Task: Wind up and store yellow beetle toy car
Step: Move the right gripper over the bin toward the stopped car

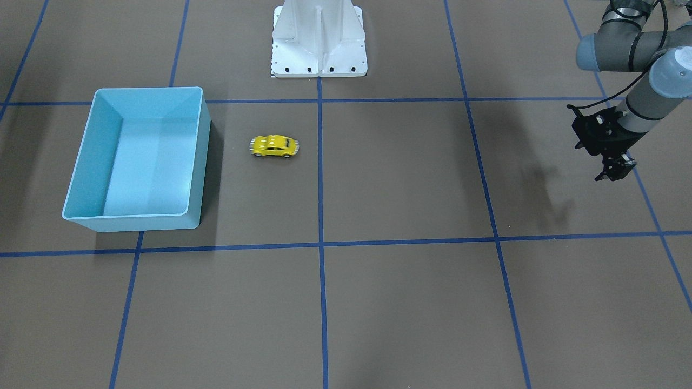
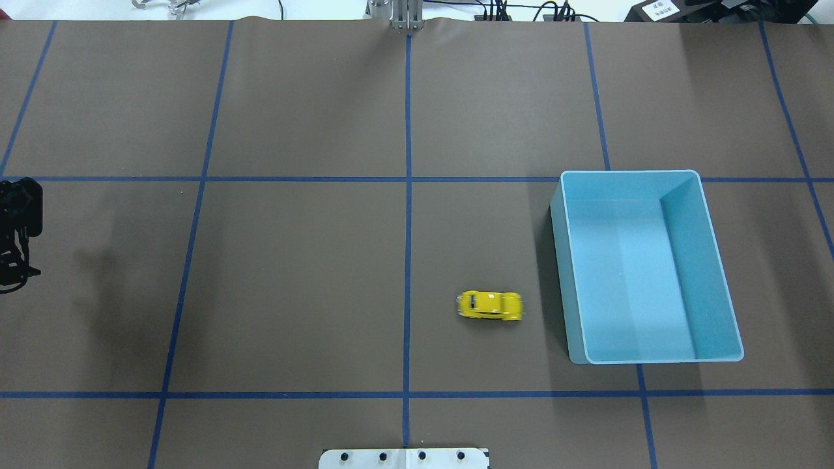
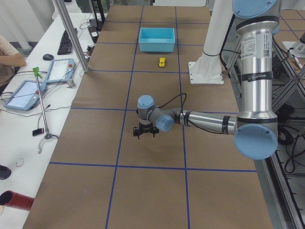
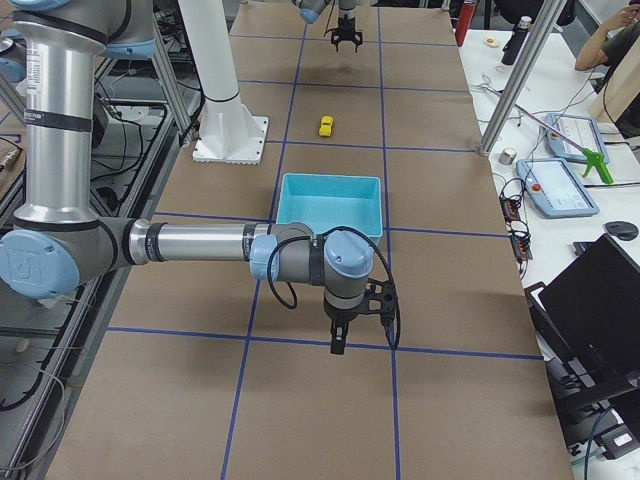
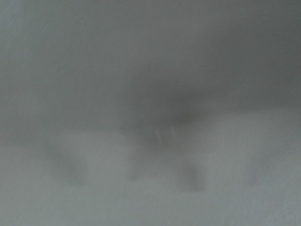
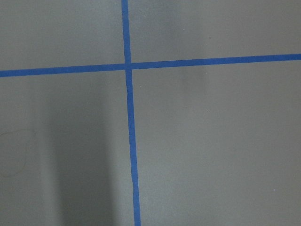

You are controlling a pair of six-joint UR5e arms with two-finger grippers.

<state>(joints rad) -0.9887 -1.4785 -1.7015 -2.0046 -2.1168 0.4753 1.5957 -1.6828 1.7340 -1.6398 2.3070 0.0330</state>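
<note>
The yellow beetle toy car [image 1: 274, 146] stands on its wheels on the brown table, a short way from the light blue bin [image 1: 135, 222]. It also shows in the overhead view [image 2: 490, 305], left of the bin [image 2: 632, 172]. The bin is empty. My left gripper [image 1: 613, 172] hovers over the table far from the car, at the overhead view's left edge [image 2: 12, 277], and looks open and empty. My right gripper [image 4: 338, 345] shows only in the exterior right view, beyond the bin from the car. It is open.
The white robot base [image 1: 319, 54] stands at the table's robot-side edge, near the car. Blue tape lines cross the table. The left wrist view is a grey blur. The right wrist view shows only table and tape.
</note>
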